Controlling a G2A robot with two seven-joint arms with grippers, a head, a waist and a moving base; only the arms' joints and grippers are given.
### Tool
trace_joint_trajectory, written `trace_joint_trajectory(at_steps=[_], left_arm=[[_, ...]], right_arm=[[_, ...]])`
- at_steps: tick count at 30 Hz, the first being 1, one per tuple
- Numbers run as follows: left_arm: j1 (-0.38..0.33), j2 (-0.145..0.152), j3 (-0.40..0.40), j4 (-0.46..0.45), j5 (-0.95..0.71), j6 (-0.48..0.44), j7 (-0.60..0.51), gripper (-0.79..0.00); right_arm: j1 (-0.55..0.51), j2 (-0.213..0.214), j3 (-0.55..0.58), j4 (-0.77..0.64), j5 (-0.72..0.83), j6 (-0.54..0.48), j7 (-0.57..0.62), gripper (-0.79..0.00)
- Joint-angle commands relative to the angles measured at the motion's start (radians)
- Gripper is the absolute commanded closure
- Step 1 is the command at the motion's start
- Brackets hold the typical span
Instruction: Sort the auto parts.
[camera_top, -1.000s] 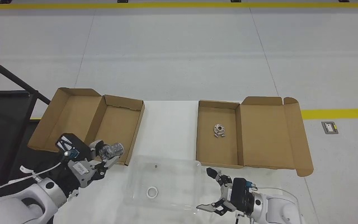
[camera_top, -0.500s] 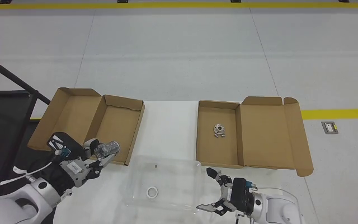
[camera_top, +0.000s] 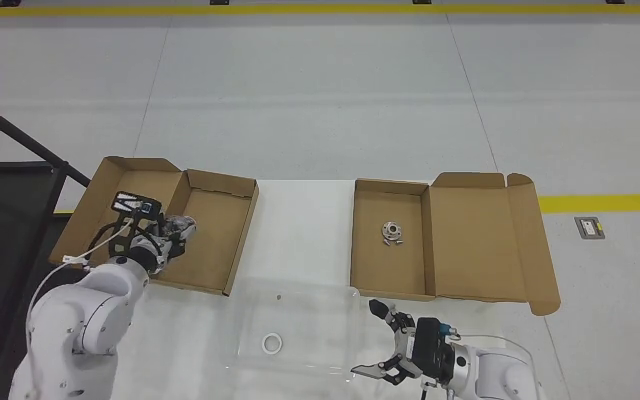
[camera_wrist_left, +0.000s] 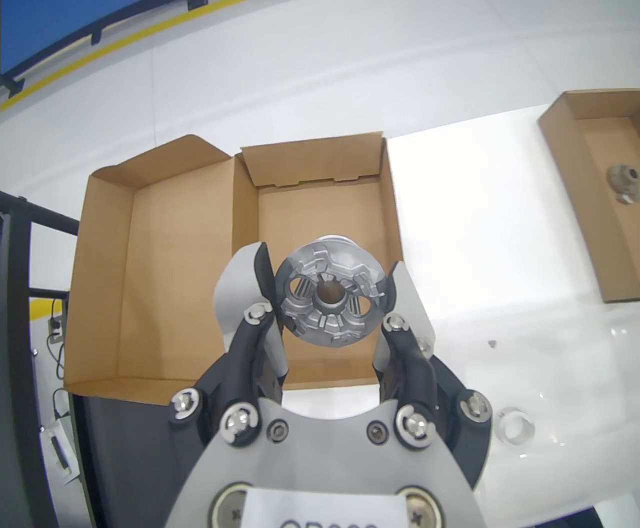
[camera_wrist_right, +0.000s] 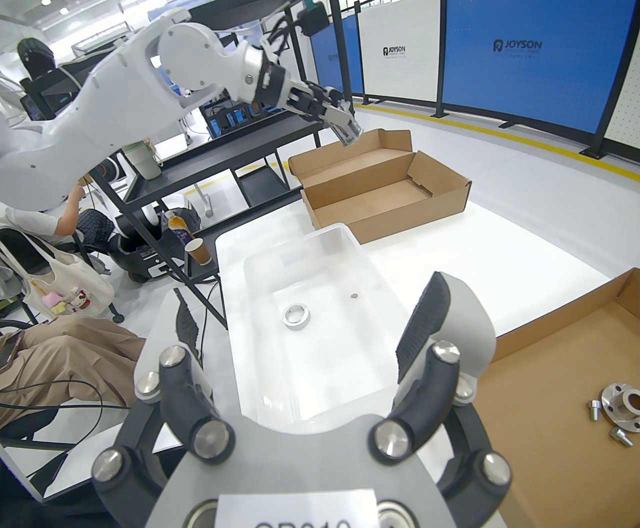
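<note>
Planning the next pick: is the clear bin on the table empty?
No, a metal ring lies on the floor of the clear bin, with a small dark bit close by.

Bright, even overhead light glares off the white table (camera_wrist_left: 480, 215), shadows soft.

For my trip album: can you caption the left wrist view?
The left arm's jaws grip a round metal part above an open cardboard box.
</note>
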Motion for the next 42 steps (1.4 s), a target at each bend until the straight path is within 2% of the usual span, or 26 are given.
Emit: trace_joint_trajectory(at_steps=[1, 8, 13, 18, 25, 26, 28, 30, 31, 34, 37, 42], left_arm=[[-0.079, -0.003, 0.049, 0.115, 0.029, 0.02, 0.003, 0.0], [-0.278, -0.023, 0.193, 0.434, 0.087, 0.061, 0.033, 0.0], [-0.373, -0.04, 0.269, 0.617, 0.094, 0.061, 0.084, 0.0], [-0.422, -0.054, 0.313, 0.727, 0.069, 0.051, 0.136, 0.0], [-0.456, -0.067, 0.356, 0.801, 0.065, 0.042, 0.154, 0.0], [-0.459, -0.069, 0.36, 0.806, 0.065, 0.041, 0.156, -0.04], [-0.465, -0.07, 0.364, 0.813, 0.063, 0.041, 0.155, -0.314], [-0.468, -0.071, 0.367, 0.816, 0.063, 0.039, 0.155, -0.431], [-0.469, -0.071, 0.367, 0.817, 0.064, 0.038, 0.154, -0.514], [-0.471, -0.072, 0.368, 0.82, 0.064, 0.038, 0.152, -0.619], [-0.471, -0.071, 0.364, 0.811, 0.064, 0.04, 0.149, -0.668], [-0.453, -0.063, 0.339, 0.75, 0.063, 0.036, 0.143, -0.693]], right_arm=[[0.0, 0.0, 0.0, 0.0, 0.0, 0.0, 0.0, -0.785], [0.0, 0.0, 0.0, 0.0, 0.0, 0.0, 0.0, -0.785], [0.0, 0.0, 0.0, 0.0, 0.0, 0.0, 0.0, -0.785], [0.0, 0.0, 0.0, 0.0, 0.0, 0.0, 0.0, -0.785], [0.0, 0.0, 0.0, 0.0, 0.0, 0.0, 0.0, -0.785], [0.0, 0.0, 0.0, 0.0, 0.0, 0.0, 0.0, -0.785], [0.0, 0.0, 0.0, 0.0, 0.0, 0.0, 0.0, -0.785], [0.0, 0.0, 0.0, 0.0, 0.0, 0.0, 0.0, -0.785], [0.0, 0.0, 0.0, 0.0, 0.0, 0.0, 0.0, -0.785], [0.0, 0.0, 0.0, 0.0, 0.0, 0.0, 0.0, -0.785], [0.0, 0.0, 0.0, 0.0, 0.0, 0.0, 0.0, -0.785], [0.0, 0.0, 0.0, 0.0, 0.0, 0.0, 0.0, -0.785]])
